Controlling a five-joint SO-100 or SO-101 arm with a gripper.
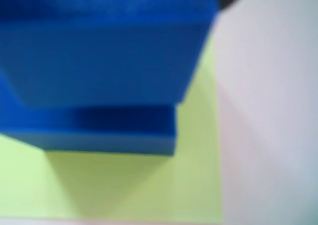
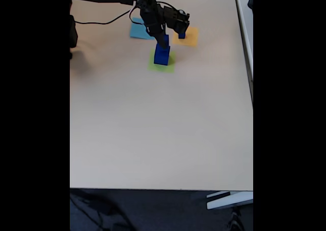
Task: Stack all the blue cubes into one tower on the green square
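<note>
Cube stack on green square, claw at top cube.
L to R in fixed view: light-blue square (image 2: pixel 138 31); blue cubes (image 2: pixel 162 54) on green square (image 2: pixel 168 65) w/ claw (image 2: pixel 164 40) at top, grip state unclear; one cube (image 2: pixel 182 35) on orange square (image 2: pixel 189 37). Cubes look light, stiff; take by flat sides.

Around me it's just a beige table (image 2: pixel 153 129), with a light-blue square (image 2: pixel 137 31) at 11 o'clock, an orange square (image 2: pixel 190 37) at 1 o'clock.
</note>
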